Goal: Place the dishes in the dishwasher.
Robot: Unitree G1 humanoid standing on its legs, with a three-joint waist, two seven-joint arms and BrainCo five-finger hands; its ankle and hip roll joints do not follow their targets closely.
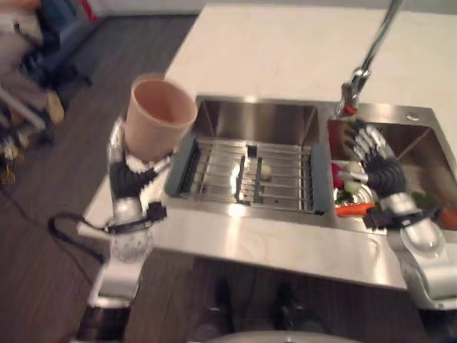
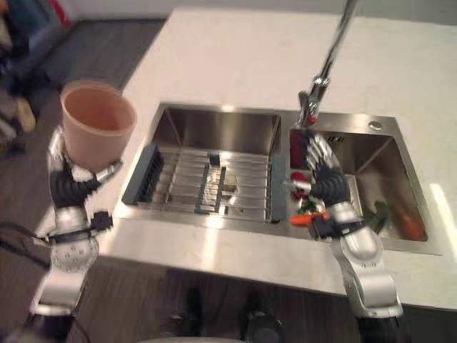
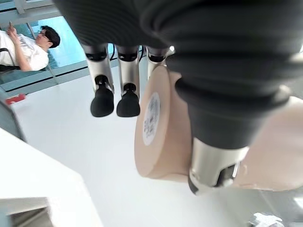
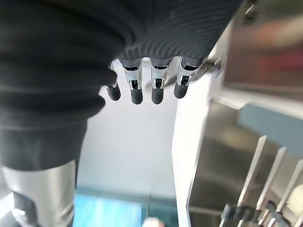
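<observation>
Your left hand [image 1: 136, 175] has the peach plastic cup [image 1: 157, 114] up in the air, mouth open to the camera, out past the left end of the counter [image 1: 285, 43] and over the dark wood floor [image 1: 43, 257]. In the left wrist view the thumb is curled against the cup's side and the fingers [image 3: 128, 101] wrap round near its base, so you're grasping it. The cup sits clear of the steel double sink [image 2: 214, 121], left of the left basin.

Across that left basin lies a roll-up drying rack [image 2: 207, 182] with dark end bars, a small pale item resting on its rods.

Your right hand [image 2: 321, 171] hovers over the near left corner of the right basin, fingers [image 4: 158, 92] straight and released, gripping nothing. Under and beside it in the basin you've got a jumble of red, green and orange items [image 1: 350, 196], too blurred to name. The chrome tap [image 1: 368, 53] rises from the far rim between the two basins.

In the left wrist view, a person [image 3: 26, 47] sits off in the background.
</observation>
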